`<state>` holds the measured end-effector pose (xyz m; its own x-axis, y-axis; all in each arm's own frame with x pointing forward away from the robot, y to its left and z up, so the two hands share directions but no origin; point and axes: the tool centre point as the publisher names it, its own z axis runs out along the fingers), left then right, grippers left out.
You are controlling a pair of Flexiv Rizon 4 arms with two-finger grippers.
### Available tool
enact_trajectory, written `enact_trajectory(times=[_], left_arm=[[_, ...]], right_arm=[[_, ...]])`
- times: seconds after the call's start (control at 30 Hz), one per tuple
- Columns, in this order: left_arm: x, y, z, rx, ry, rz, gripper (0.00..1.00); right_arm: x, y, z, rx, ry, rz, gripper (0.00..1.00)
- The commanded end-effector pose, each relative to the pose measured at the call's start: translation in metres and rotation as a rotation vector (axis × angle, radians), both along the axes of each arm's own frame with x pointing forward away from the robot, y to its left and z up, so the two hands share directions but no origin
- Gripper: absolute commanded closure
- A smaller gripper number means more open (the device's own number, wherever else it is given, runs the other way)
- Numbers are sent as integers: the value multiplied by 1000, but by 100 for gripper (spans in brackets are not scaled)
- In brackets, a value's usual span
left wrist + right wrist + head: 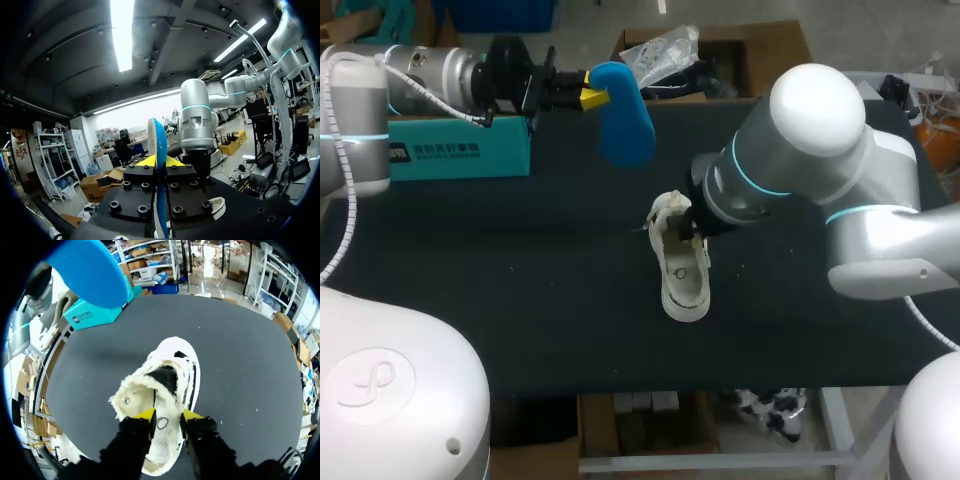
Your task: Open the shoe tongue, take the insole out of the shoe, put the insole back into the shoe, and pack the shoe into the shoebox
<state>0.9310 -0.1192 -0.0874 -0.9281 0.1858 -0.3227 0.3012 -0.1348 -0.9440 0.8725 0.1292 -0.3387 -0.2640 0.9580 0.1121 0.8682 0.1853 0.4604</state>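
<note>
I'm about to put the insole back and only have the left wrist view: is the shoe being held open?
Observer: No. The right fingers are letting go of what looks like the folded-back tongue of the shoe, and its mouth gapes upward with no insole inside.
Operator: Where does the shoe lie relative to my insole?
Observer: In the head view the insole, pinched by the left fingers, hangs over the far side of the table. The shoe lies nearer the robot, slightly to the right.
Operator: And the shoebox?
Observer: The teal shoebox sits at the table's far left, partly hidden by the left arm.
</note>
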Motion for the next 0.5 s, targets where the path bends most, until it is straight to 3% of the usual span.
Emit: enact_trajectory(times=[0.03,0.1,0.17,0.5], left_arm=[[-3,-4,-5,-4,10,6,100],[-9,-4,-7,5,52,51,100],[-14,-4,-6,102,158,117,100],[-14,-4,-6,102,158,117,100]], right_arm=[[-6,-15,13,25,-53,26,0],[-8,-18,20,25,-71,40,0],[-8,-18,20,25,-71,40,0],[-8,-18,20,25,-71,40,0]])
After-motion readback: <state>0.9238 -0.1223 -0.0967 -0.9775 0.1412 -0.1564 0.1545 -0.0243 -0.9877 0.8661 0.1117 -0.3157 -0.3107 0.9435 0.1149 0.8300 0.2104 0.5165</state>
